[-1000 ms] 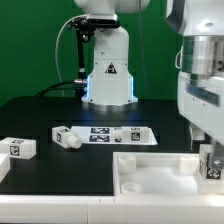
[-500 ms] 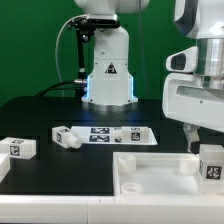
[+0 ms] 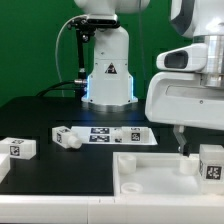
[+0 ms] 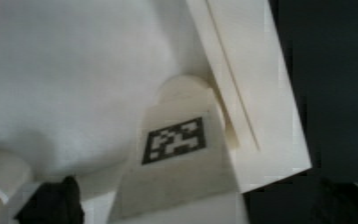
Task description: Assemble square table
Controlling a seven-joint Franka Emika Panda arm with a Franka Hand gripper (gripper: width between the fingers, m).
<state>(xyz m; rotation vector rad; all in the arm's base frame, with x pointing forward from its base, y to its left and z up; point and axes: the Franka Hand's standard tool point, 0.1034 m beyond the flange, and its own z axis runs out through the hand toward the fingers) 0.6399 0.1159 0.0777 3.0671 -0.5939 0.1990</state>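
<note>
The white square tabletop [image 3: 150, 172] lies rim up at the front of the exterior view. One white leg [image 3: 211, 162] with a tag stands upright at its right end. My gripper [image 3: 198, 140] hangs just above and slightly to the exterior view's left of that leg, jaws apart, holding nothing. One dark finger [image 3: 181, 138] shows beside the leg. In the wrist view the tagged leg [image 4: 179, 138] stands below the gripper [image 4: 185, 205] against the tabletop's rim [image 4: 247, 90]. A dark fingertip [image 4: 51, 202] shows apart from the leg.
A loose leg [image 3: 18, 148] lies at the far left. Another leg [image 3: 65, 136] lies beside the marker board [image 3: 112, 134], and a small white block [image 3: 134, 133] sits at the board's right end. The arm's base [image 3: 108, 75] stands behind.
My gripper has opened and turned. The leg stays standing in the tabletop's right end.
</note>
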